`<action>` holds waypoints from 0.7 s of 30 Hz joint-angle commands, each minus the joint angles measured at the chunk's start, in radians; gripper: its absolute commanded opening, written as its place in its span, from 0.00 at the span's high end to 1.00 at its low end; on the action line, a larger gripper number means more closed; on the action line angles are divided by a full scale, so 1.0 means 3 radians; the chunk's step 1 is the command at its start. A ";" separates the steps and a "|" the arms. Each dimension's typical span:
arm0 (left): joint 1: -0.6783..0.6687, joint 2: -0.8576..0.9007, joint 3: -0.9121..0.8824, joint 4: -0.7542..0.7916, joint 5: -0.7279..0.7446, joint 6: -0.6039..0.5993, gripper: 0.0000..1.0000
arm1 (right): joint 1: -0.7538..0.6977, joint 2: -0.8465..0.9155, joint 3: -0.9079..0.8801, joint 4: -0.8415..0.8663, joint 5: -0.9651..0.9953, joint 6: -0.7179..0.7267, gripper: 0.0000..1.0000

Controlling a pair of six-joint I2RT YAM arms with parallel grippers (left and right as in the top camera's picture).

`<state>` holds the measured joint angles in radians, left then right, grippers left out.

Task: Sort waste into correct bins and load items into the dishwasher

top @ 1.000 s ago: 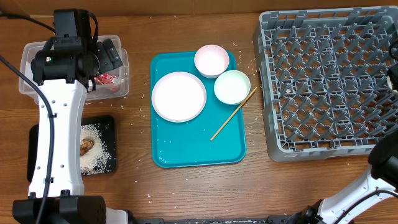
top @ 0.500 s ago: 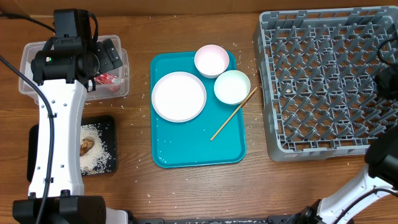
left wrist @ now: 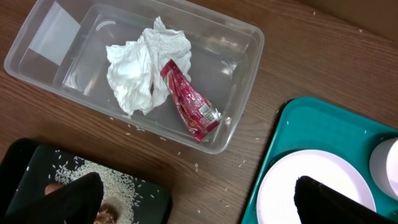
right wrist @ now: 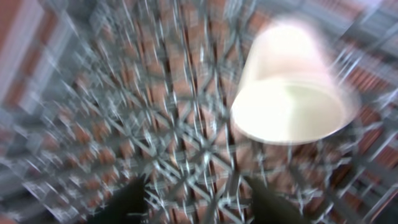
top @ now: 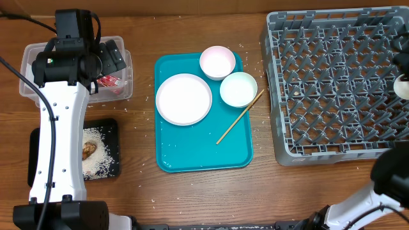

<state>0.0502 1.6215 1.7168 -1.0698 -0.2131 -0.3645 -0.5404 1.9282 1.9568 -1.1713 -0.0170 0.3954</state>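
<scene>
Caught the left arm [top: 61, 128] from overhead, parked above the clear tub [top: 29, 64] at the tabletop's far left corner, hiding most of the contents. Got the full story from the left wrist: crumpled napkin [left wrist: 146, 71] and red wrapper [left wrist: 189, 102] lying touching inside that tub, left fingers [left wrist: 74, 199] spread wide, holding nothing. Spotted the black tray [top: 108, 128] along the left edge, nearer than the tub, brown lump [top: 88, 149] sitting in the rice [top: 99, 160]. Found plate [top: 184, 98], pink bowl [top: 218, 62] and green bowl [top: 238, 89] on the teal tray [top: 204, 153] mid-tabletop, a thin tan stick [top: 239, 117] lying across its right rim. Barely glimpsed the white cup [top: 402, 86] overhead, cut off at the right edge of the grey rack [top: 332, 83]. Saw it properly, though blurred, on the right wrist: wider end nearer the camera, over the pegs [right wrist: 155, 124], clear of the right fingers [right wrist: 130, 199], standing apart and gripping nothing. Couldn't tell whether resting on the pegs or hanging above them.
</scene>
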 commanded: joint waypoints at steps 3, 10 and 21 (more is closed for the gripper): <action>0.0006 -0.0017 0.0046 0.0003 0.0011 -0.0033 0.00 | -0.0214 -0.0173 0.0104 0.0123 0.0006 0.0006 0.18; 0.0006 -0.0017 0.0046 0.0003 0.0011 -0.0033 0.00 | -0.0103 -0.0168 -0.0069 0.0290 -0.0097 -0.0097 0.20; 0.0006 -0.0018 0.0046 0.0003 0.0011 -0.0033 0.00 | 0.0298 0.0150 -0.0296 0.0375 0.0736 0.0476 0.26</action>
<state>0.0502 1.6215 1.7168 -1.0698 -0.2131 -0.3645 -0.4614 1.9331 1.8809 -1.0565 0.1043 0.4603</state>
